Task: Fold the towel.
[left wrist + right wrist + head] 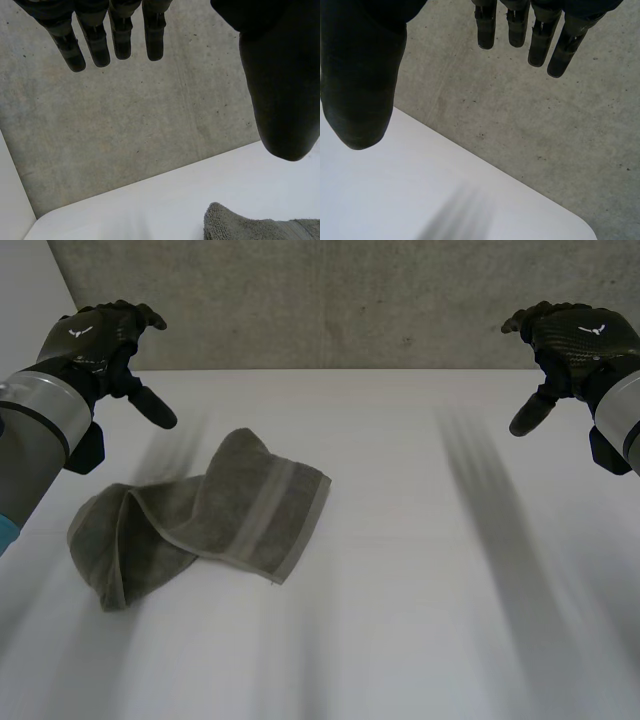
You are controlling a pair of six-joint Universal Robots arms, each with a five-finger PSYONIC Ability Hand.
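Two hands hang in the air above the far side of the worktop (420, 580), and neither touches anything. The left hand (95, 340) hovers over the far left corner with its fingers (121, 40) straight and loosely parted, the thumb standing well away from them, so it is spread and empty. The right hand (575, 335) is the same over the far right corner: fingers (517, 30) straight, thumb held wide, nothing in it. Behind both is a bare concrete wall (330, 300).

The towel (200, 515), a grey-green one, lies on the left half of the worktop. It is rumpled and partly doubled over itself, not folded square. Its long axis runs slantwise from a bunched end near the left edge to a flatter end, crossed by a woven band, toward the middle.

From the left hand the towel lies toward the front edge and a little toward the middle, and its far edge shows just past that hand's thumb. The right hand is well apart from it, with half the bare worktop between. By my reckoning the left hand is much the nearer. It would come down on the bunched end, and the right hand would have to cross to reach the banded end. I'd say the folding proper has not yet begun.
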